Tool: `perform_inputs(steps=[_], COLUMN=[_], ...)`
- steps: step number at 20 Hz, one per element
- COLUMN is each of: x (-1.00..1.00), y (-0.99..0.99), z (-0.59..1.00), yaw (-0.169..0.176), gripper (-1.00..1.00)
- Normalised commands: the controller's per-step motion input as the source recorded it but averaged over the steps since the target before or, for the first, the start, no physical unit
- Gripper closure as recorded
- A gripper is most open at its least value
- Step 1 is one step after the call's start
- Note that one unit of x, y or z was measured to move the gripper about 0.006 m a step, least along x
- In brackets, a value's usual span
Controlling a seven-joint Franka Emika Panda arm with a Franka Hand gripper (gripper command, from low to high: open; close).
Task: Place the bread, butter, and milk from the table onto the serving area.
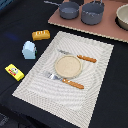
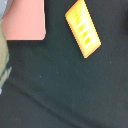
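The bread [image 1: 41, 34], an orange-golden loaf, lies on the dark table beyond the far left corner of the serving area [image 1: 40, 82]. The wrist view shows the bread [image 2: 82, 27] close up, with its pale slash marks. The light-blue milk carton [image 1: 29, 49] stands upright left of the placemat. The yellow butter box [image 1: 14, 72] lies flat nearer the front left. The placemat holds a round tan plate [image 1: 68, 65] and orange-handled cutlery [image 1: 82, 58]. Part of the gripper shows at the left edge of the wrist view.
A pinkish-brown board [image 1: 102, 27] at the back holds two grey pots [image 1: 69, 10] [image 1: 92, 13] and a pale bowl [image 1: 122, 17]. One corner of the board [image 2: 22, 20] shows in the wrist view, with a beige edge beside it.
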Motion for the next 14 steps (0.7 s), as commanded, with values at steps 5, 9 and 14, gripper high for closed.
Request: perform_inputs(steps=[5, 9, 14], x=[-0.29, -0.3, -0.34], y=[-0.22, -0.21, -0.19], z=[-1.0, -1.0, -0.68], yaw=[0.015, 0.012, 0.028], gripper=[-1.0, -1.0, -1.0])
